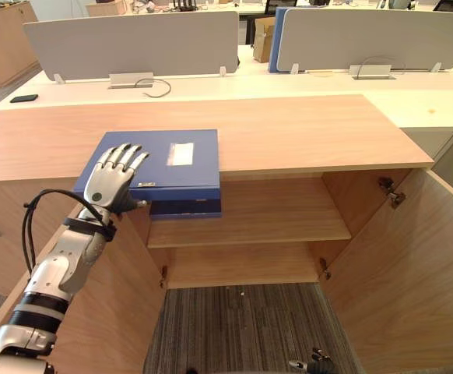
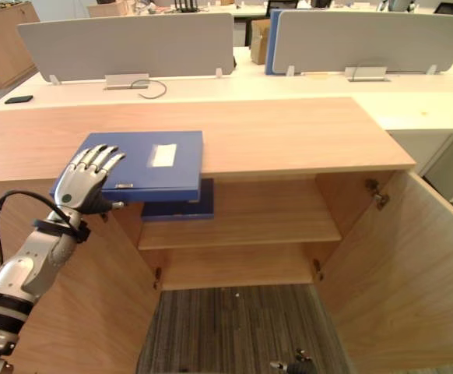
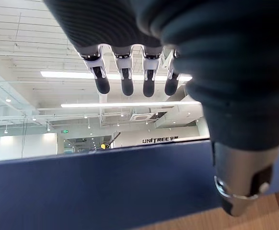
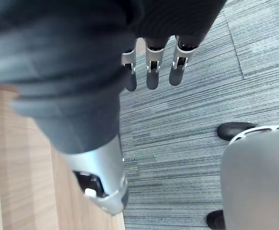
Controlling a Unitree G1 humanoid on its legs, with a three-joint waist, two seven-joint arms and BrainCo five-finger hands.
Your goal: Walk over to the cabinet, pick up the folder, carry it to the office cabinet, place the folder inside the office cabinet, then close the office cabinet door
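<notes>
The right hand [image 4: 151, 76] hangs low over the grey carpet [image 1: 234, 327] beside the open right door [image 1: 413, 273], its fingers straight and apart, holding nothing. The left hand [image 1: 114, 179] lies at the front left edge of the cabinet top [image 1: 304, 132], fingers straight and spread over the blue folder [image 1: 195, 171], thumb at the folder's front edge. The folder lies flat, overhanging that front edge above the inner shelf [image 1: 273, 214]. Beyond stands a white desk [image 1: 413, 101] with grey divider screens [image 1: 133, 43] and a black phone [image 1: 24, 98].
</notes>
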